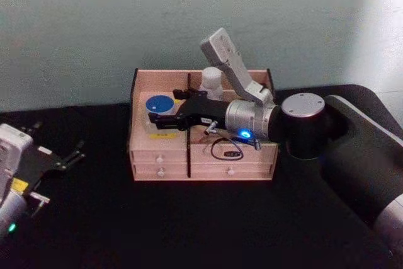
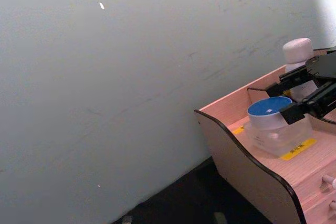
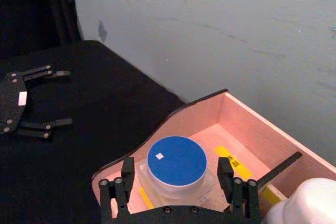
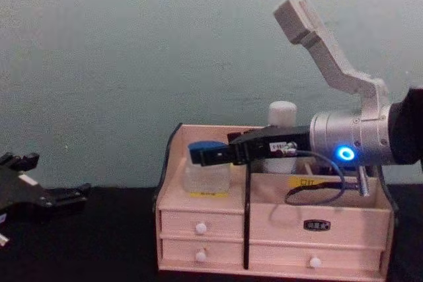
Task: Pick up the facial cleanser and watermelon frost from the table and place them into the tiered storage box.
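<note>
The tiered storage box (image 1: 233, 163) stands on the black table against the wall. A clear jar with a blue lid (image 1: 157, 101) rests in its left upper compartment, and a white bottle (image 1: 212, 80) stands in the back right one. Which of the two is the facial cleanser and which the watermelon frost I cannot tell. My right gripper (image 3: 176, 165) reaches over the box and is open, one finger on each side of the jar (image 3: 176, 157) with a gap to it. My left gripper (image 1: 70, 155) rests open at the table's left.
A pale wall (image 1: 94, 23) rises right behind the box. A black cable (image 1: 227, 151) hangs from my right wrist over the box's right front. Black tabletop (image 1: 189, 225) stretches in front of the drawers (image 4: 205, 229).
</note>
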Robot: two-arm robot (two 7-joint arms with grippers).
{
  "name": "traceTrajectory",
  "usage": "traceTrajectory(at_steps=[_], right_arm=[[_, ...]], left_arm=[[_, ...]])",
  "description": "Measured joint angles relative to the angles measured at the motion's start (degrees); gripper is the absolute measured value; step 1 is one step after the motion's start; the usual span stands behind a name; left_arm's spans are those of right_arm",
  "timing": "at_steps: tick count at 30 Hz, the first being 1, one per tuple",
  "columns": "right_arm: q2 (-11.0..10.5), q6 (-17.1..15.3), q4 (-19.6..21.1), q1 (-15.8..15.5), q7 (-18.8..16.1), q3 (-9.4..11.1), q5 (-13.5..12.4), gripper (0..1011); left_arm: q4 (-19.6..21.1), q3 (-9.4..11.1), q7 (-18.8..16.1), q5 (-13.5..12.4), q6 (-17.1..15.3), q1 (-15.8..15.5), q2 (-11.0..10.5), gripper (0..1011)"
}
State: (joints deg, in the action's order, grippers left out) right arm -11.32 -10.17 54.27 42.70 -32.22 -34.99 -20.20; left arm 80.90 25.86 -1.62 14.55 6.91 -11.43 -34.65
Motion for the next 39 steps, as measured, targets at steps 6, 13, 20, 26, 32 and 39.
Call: traceTrajectory(at_steps=[6, 13, 20, 26, 32, 39], right_arm=[[-0.03, 0.03, 0.05, -0.03, -0.04, -0.01, -0.02, 1002], [-1.11, 1.48, 3.50, -1.85, 0.27, 1.08, 0.09, 1002], [-4.32, 4.02, 10.96, -6.40, -0.58, 3.75, -1.80, 1002], [-8.29, 6.32, 16.70, -10.52, -4.32, 5.33, -5.12, 1003], [-15.65, 7.37, 24.15, -16.79, -10.11, 6.56, -9.61, 1002], [-22.93, 6.81, 30.05, -23.14, -10.50, 8.01, -11.58, 1002]], left_arm=[[0.00, 0.00, 0.00, 0.00, 0.00, 0.00, 0.00, 1001], [0.00, 0.00, 0.01, 0.00, 0.00, 0.00, 0.00, 1001], [0.00, 0.00, 0.00, 0.00, 0.00, 0.00, 0.00, 1001], [0.00, 0.00, 0.00, 0.00, 0.00, 0.00, 0.00, 1001], [0.00, 0.00, 0.00, 0.00, 0.00, 0.00, 0.00, 1001], [0.00, 0.00, 0.00, 0.00, 0.00, 0.00, 0.00, 1001]])
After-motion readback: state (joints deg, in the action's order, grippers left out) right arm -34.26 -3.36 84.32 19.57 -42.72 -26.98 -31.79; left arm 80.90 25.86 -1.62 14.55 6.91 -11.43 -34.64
